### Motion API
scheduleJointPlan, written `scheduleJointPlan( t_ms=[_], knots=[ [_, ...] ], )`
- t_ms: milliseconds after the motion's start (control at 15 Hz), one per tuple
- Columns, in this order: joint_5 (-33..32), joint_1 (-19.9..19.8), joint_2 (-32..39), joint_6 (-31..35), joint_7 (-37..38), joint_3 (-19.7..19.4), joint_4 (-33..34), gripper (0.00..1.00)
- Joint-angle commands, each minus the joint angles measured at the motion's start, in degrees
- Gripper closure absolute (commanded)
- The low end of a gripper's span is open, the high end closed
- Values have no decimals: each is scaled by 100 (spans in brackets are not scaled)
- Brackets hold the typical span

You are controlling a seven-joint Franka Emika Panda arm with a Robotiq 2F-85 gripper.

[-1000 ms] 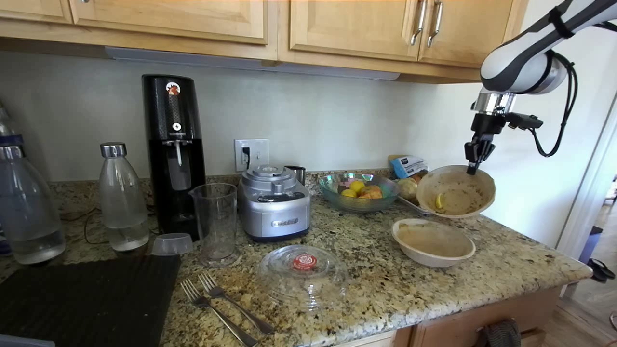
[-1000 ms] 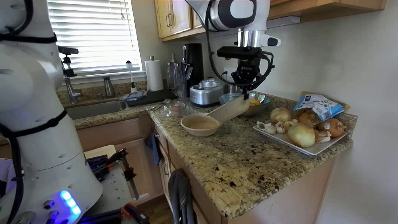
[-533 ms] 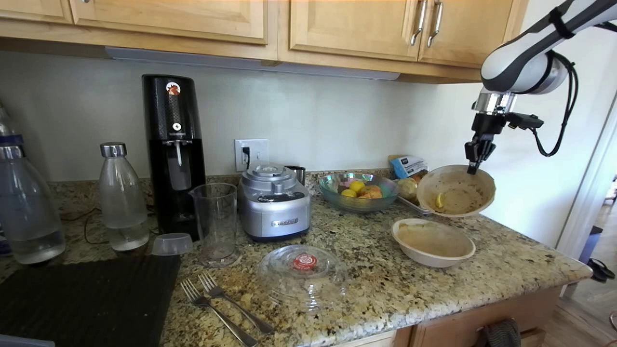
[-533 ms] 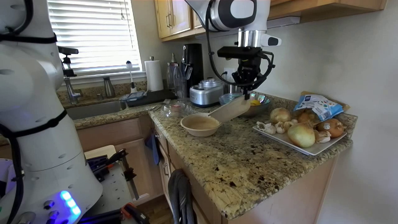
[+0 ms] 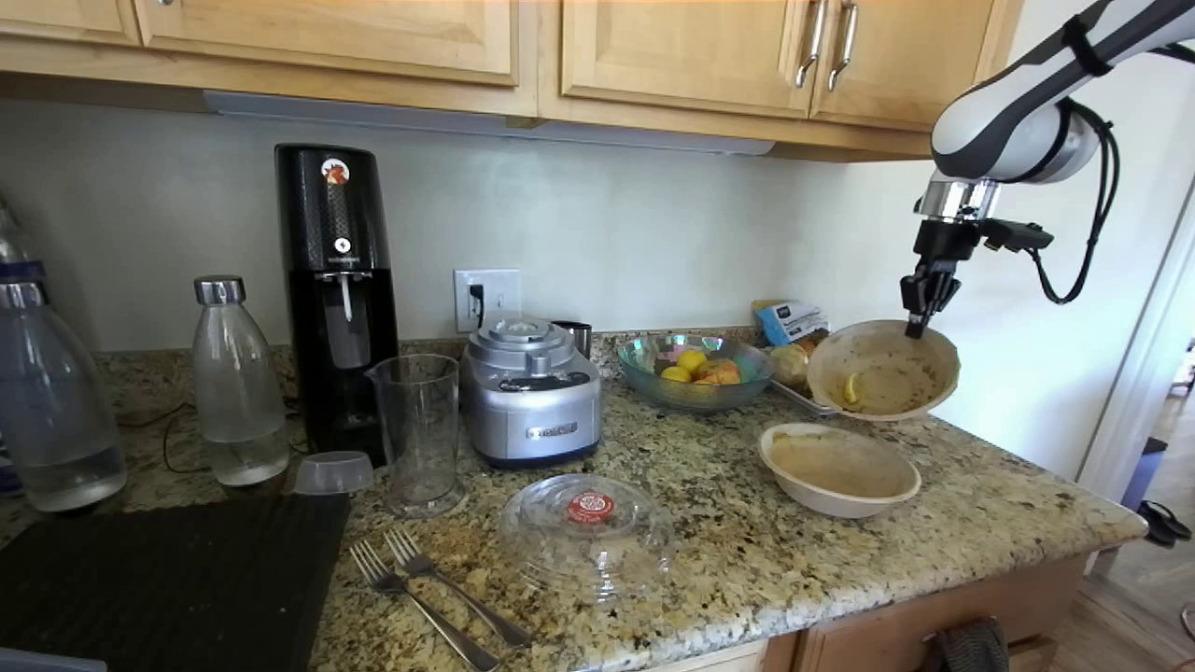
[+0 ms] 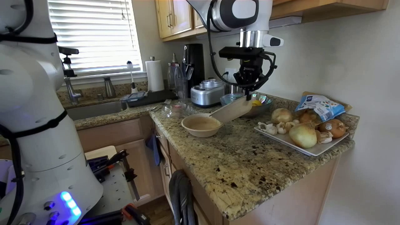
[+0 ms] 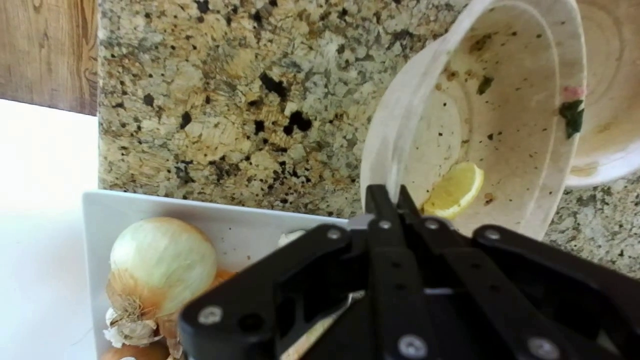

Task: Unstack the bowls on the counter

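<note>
Held bowl (image 5: 882,373): tilted, above the table (image 6: 237,172), right side of the frame at mid-height in an exterior view. Gripper (image 7: 392,199) clamped on its rim. Lower bowl (image 5: 840,467) upright on the table, just below it in the frame; cannot tell if the two touch. Wrist view: lower bowl cut off at the upper right edge, partly covered by held bowl; gripper blocks held bowl's bottom edge and much of the white plate (image 7: 255,230), lower left. Glass bowl (image 6: 261,110) partly hidden behind held bowl in an exterior view.

Contents: held bowl has a citrus wedge (image 7: 455,190), yellow, plus dark flecks and a dark green scrap (image 7: 572,117) near the rim. Lower bowl: brownish smears. Glass bowl: yellow fruit (image 5: 691,360) and others. Plate: onions (image 7: 162,265), garlic (image 6: 271,128). Bag (image 6: 322,107) behind, base hidden by onions; unclear if on the plate.

Materials: both bowls beige, round, shallow, pale rim. Table speckled granite, polished. Plate straight-edged. Centre of frame in an exterior view: clear dome lid (image 5: 586,546), red sticker; metal forks (image 5: 443,626) lower left of it; silver food processor (image 5: 541,411) above. Dark board (image 5: 168,579) cut off at lower left.
</note>
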Motion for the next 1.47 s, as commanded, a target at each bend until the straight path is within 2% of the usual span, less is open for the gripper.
scheduleJointPlan(
  t_ms=[0, 733, 1400],
  knots=[
    [110, -209, -89, -54, -78, -71, 53, 98],
    [142, -690, 50, -93, -74, -441, 34, 97],
    [191, -952, 807, 4, -70, -478, 11, 97]
  ],
)
